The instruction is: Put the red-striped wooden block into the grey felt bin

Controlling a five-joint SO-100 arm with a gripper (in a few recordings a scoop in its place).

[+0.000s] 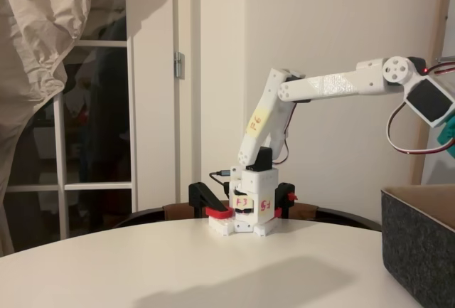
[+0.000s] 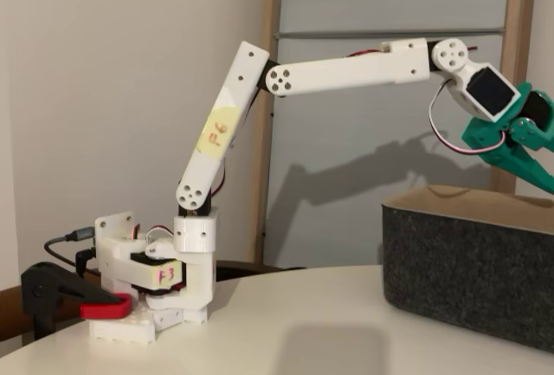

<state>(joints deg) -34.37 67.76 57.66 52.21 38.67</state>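
Above the bin (image 2: 467, 262), at the right edge of both fixed views, the arm (image 2: 346, 72) is stretched out nearly level from its base (image 2: 186, 271), with the wrist bent downward. The green claw (image 2: 524, 150) is cut off by the frame edge in one fixed view, and just a sliver of green is seen in the other; its fingers are partly open, but whether they are clamped on something cannot be told. The block cannot be made out between the fingers, on the table (image 1: 178, 265), or anywhere else, and the inside of the bin is hidden behind its grey wall, with the tan lining seen just along the rim. Where the block is therefore cannot be told.

The table around the base and in front of the bin (image 1: 419, 244) is bare, apart from the arm's shadow. From the claw's place over the open top, the task is judged to be at or near the drop: either the block is held and waiting to be let go, or it has been let fall inside. If it is held, what is left is the release and the arm's return.
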